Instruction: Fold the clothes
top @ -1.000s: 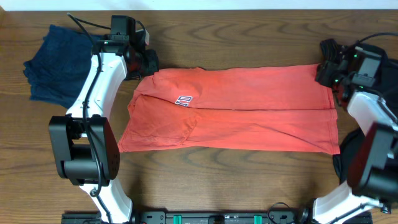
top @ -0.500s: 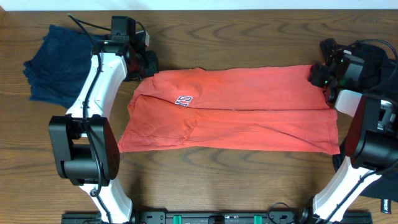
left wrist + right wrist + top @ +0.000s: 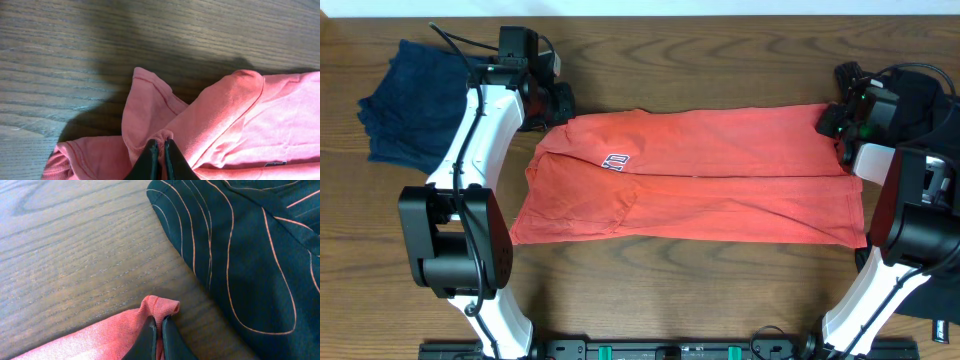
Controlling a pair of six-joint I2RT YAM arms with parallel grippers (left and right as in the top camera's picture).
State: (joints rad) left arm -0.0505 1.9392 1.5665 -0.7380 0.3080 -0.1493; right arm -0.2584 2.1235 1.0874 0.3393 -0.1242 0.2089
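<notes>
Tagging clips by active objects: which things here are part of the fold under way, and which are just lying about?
In the job:
coral-red T-shirt, pinched along its far edge by left gripper and right gripper

Lying about:
navy garment
black garment with thin coral lines
Neither is touched.

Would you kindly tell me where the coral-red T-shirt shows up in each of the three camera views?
Overhead: the coral-red T-shirt lies spread across the middle of the picture.
Left wrist: it fills the lower right, with a fold pinched in the left claw.
Right wrist: only a corner shows at bottom left, pinched in the right claw.
Shared landmark: the wooden table, bare beside the shirt in every view.
</notes>
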